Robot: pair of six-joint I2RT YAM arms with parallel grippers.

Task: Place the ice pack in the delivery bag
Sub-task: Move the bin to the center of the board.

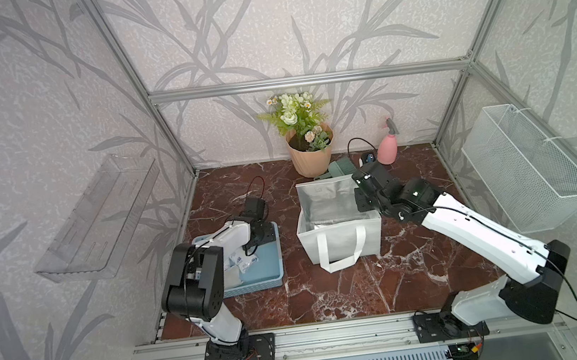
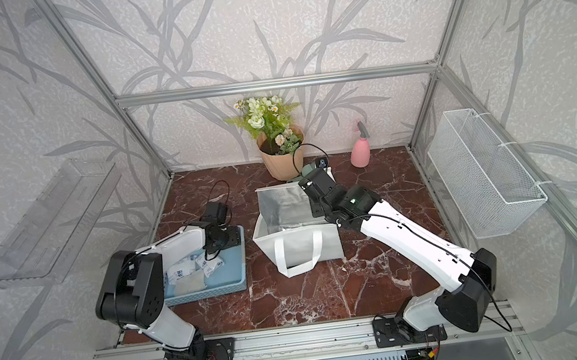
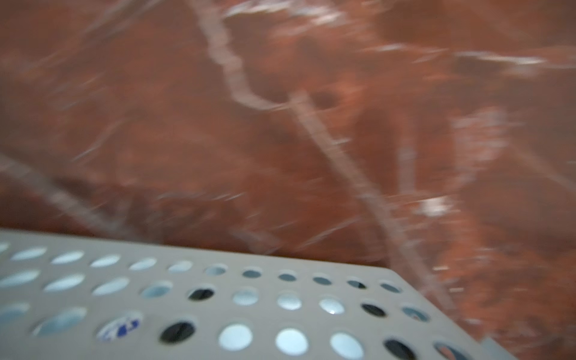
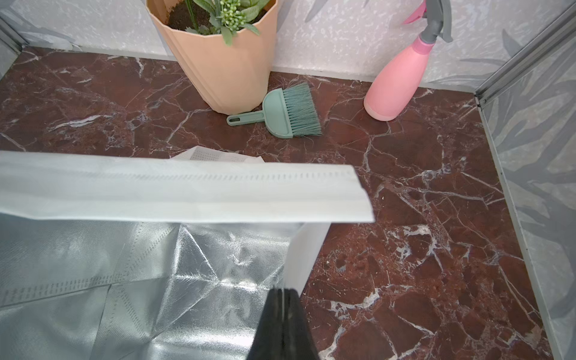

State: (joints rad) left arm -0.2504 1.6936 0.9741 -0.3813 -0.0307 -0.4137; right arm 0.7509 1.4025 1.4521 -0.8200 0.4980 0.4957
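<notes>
The delivery bag [image 1: 338, 243] [image 2: 298, 244] stands open mid-table, white with silver foil lining [image 4: 93, 280], and its lid flap [image 4: 187, 193] is folded back. My right gripper [image 4: 282, 293] [image 1: 366, 207] is shut on the bag's right side wall at the rim. Several soft pouches lie in the blue perforated basket [image 1: 275, 263] [image 2: 242, 263] [image 3: 280, 280]; the pale frosty ice pack [image 2: 189, 282] [image 1: 232, 276] is nearest the front. My left gripper [image 1: 250, 247] [image 2: 212, 254] reaches down into the basket above the pouches. Its fingertips are hidden, and its wrist view is blurred.
A peach plant pot [image 1: 312, 156], a green hand brush [image 4: 286, 113] and a pink spray bottle [image 1: 387, 147] stand behind the bag. A white wire basket [image 1: 526, 168] hangs on the right wall and a clear shelf [image 1: 99, 217] on the left wall.
</notes>
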